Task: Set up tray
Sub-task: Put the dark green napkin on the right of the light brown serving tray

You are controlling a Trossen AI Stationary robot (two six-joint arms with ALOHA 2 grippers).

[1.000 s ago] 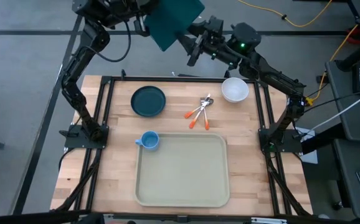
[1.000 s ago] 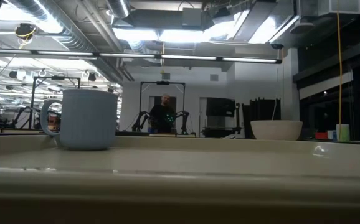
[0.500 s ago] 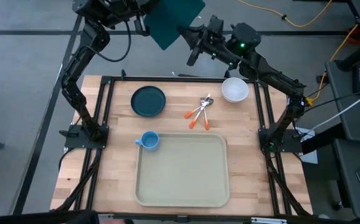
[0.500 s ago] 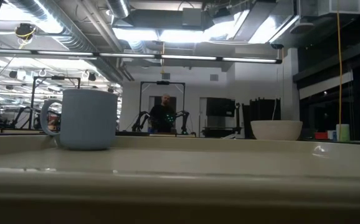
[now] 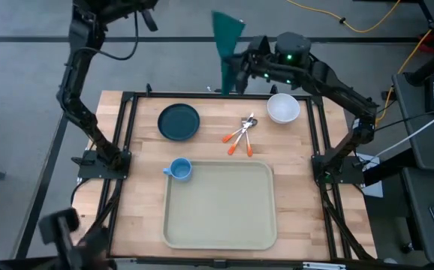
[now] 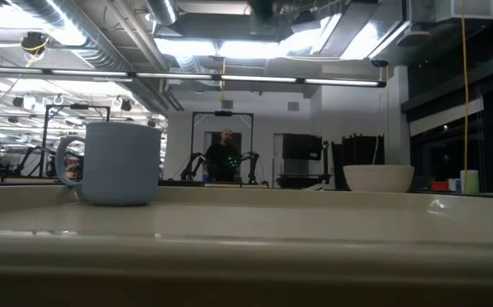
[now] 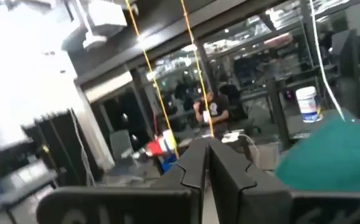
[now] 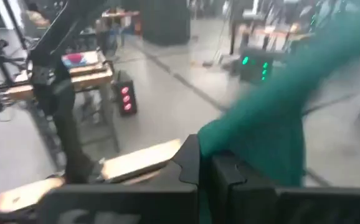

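Note:
The beige tray (image 5: 218, 204) lies on the near half of the table; its rim (image 6: 246, 247) fills the low view. A dark green napkin (image 5: 227, 34) hangs in the air over the table's far edge, with my right gripper (image 5: 239, 66) shut on it. In the right wrist view the napkin (image 8: 273, 118) drapes past the shut fingers. My left gripper (image 5: 146, 16) is high beyond the far left corner. Its fingers (image 7: 206, 158) are shut with nothing between them, and the napkin (image 7: 336, 155) shows apart from them. My right gripper pinches a bunched part of the napkin (image 8: 210, 140) between its two fingers, coming at it about level from the table's right. The napkin hangs slack, lifted clear of the table. Edge or fold, one layer or several, I cannot tell.
A blue mug (image 5: 179, 169) stands by the tray's far left corner. A dark teal plate (image 5: 179, 121), orange-handled cutlery (image 5: 239, 135) and a white bowl (image 5: 283, 108) sit along the far half of the table. Black frame rails run along the table's left and right edges.
My right gripper has shut on the napkin and tipped downward. My left gripper has swung toward the table's left, away from the napkin, and no longer has it. The napkin, spread wide before, now hangs narrow from my right gripper.

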